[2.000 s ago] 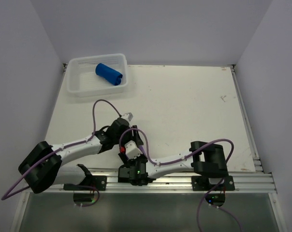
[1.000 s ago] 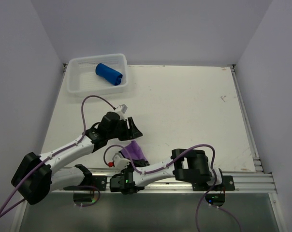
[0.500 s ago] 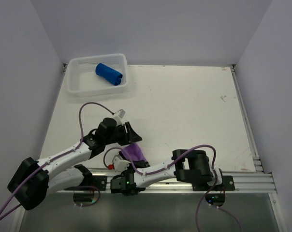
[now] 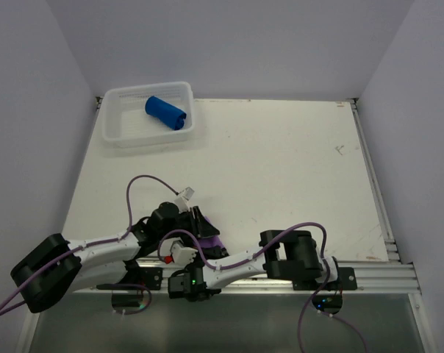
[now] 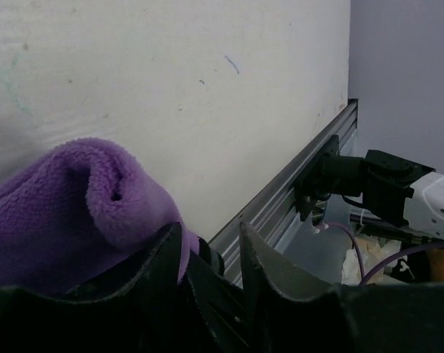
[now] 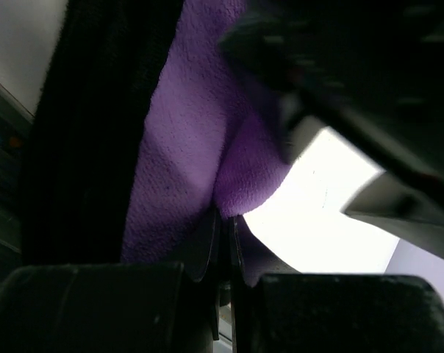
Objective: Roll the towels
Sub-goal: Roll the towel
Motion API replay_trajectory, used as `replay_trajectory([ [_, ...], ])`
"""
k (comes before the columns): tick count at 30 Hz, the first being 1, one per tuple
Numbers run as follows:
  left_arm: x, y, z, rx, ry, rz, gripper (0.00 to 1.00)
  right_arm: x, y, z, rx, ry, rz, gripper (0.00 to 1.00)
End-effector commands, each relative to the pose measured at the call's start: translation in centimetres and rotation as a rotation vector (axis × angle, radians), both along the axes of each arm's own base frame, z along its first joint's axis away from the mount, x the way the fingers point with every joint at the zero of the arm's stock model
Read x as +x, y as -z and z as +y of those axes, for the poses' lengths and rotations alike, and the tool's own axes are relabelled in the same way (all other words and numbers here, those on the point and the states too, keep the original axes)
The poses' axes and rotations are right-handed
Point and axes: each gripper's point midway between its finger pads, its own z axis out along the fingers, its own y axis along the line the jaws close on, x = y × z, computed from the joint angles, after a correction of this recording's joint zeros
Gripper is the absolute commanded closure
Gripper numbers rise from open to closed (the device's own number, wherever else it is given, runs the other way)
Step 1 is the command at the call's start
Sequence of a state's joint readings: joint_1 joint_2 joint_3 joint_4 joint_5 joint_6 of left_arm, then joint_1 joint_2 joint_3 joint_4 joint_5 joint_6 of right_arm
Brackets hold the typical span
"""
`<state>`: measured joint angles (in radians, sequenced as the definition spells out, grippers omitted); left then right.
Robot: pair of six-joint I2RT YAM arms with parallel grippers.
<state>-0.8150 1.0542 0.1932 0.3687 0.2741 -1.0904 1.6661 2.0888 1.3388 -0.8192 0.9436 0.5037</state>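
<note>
Just beyond the aluminium rail (image 4: 281,271) at the near edge of the table (image 4: 281,169), the right gripper (image 6: 223,234) is pinched almost closed on a fold of the light purple towel (image 5: 67,191). This towel lies bunched right beside the rail. The left gripper (image 5: 207,254) sits over it, fingers partly apart, with cloth just reaching between them. Farthest from the rail, the rolled blue towel (image 4: 166,112) lies inside the white basket (image 4: 119,136).

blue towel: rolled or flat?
Rolled. The blue towel lies as a compact cylinder inside the white basket, with no loose flap showing.
</note>
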Motion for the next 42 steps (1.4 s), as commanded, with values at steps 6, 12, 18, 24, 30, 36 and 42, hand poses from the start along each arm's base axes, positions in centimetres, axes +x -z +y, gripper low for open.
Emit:
replay_trajectory([
  [6,-0.4,3.2,0.7,0.03,-0.051,0.049,0.63,-0.4,-0.4,0.9,0.087,0.033,0.029,1.0],
  [12,-0.7,4.9,1.9,0.085,-0.088,0.087,0.69,-0.3,-2.0,0.2,0.179,0.055,0.024,0.83],
  [18,-0.7,5.7,2.6,0.124,-0.114,0.1,0.71,-0.5,-5.0,-0.7,0.356,0.096,0.056,0.71],
  [24,-0.8,6.2,2.9,0.144,-0.118,0.104,0.73,-2.1,-6.6,-1.6,0.518,0.084,0.202,0.68],
  [30,-1.0,6.3,3.1,0.14,-0.121,0.11,0.73,-3.1,-8.2,-2.2,0.782,0.108,0.347,0.68],
  [36,-1.2,6.5,3.2,0.136,-0.122,0.111,0.73,-1.9,-8.1,-1.1,1.085,0.211,0.538,0.63],
  [42,-1.4,6.6,3.4,0.136,-0.12,0.115,0.74,0.4,-7.6,-1.3,1.296,0.337,0.677,0.6],
])
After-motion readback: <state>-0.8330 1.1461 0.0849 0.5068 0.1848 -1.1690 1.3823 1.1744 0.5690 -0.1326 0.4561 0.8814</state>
